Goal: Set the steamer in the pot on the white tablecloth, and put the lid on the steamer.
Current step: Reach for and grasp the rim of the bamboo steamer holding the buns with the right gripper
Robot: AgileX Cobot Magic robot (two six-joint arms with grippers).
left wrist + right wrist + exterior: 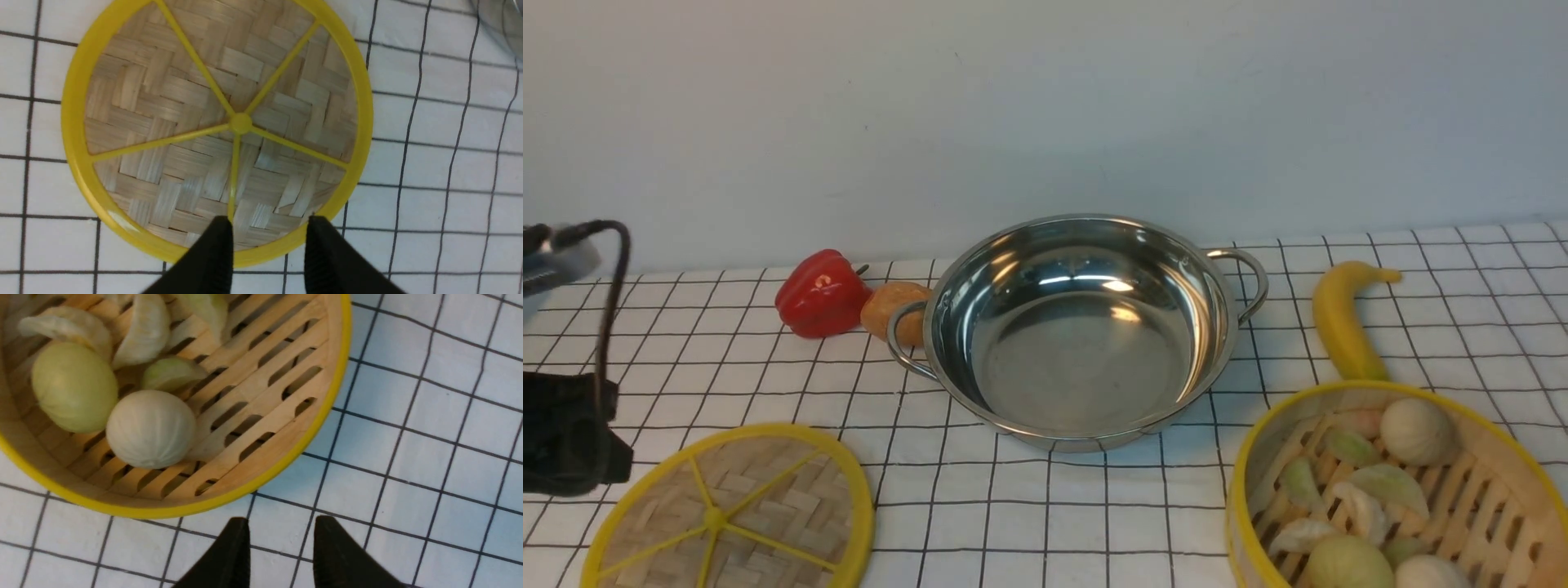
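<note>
Front: pot is sitting empty mid-tablecloth, w/ lid lying flat at near left and steamer standing at near right, both apart from pot. Left wrist: left gripper is hovering over lid's rim, fingers spread, gripping nothing. Right wrist: right gripper is hanging over bare cloth just beside steamer's rim, fingers parted, empty.

1 pot with 2 handles; 1 steamer; 1 lid with 5 spokes; 1 red pepper; 1 banana; 1 brownish round fruit; 3 round buns; dumplings overlap, count unclear; 1 checked cloth
</note>
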